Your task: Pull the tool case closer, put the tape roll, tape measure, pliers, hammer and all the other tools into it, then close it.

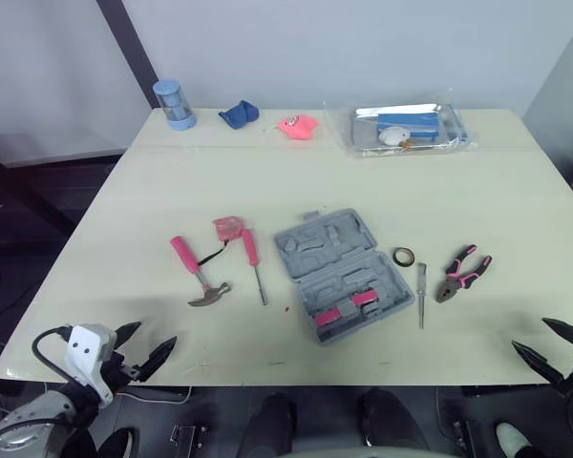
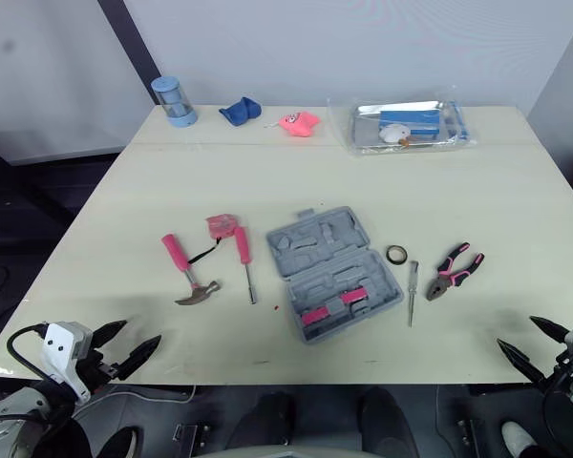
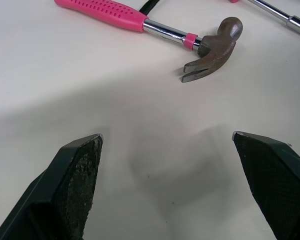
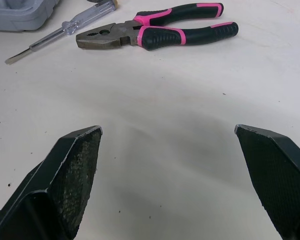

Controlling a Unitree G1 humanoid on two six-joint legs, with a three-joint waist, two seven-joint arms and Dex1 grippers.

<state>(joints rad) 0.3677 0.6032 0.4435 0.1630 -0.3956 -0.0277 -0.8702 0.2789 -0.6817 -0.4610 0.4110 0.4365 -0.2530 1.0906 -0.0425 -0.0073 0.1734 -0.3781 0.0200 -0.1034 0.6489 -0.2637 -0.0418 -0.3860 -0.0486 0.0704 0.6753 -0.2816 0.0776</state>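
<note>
A grey tool case lies open and flat at the middle of the table, with pink pieces in its near half. To its left lie a pink-handled hammer, a pink tape measure and a pink-handled screwdriver. On its right are a small tape roll, a clear-handled screwdriver and pink-and-black pliers. My left gripper is open at the table's front left edge, short of the hammer. My right gripper is open at the front right edge, short of the pliers.
Along the back of the table stand a blue cylindrical container, a blue object, a pink object and a clear plastic package with items inside. Bare tabletop lies between the grippers and the tools.
</note>
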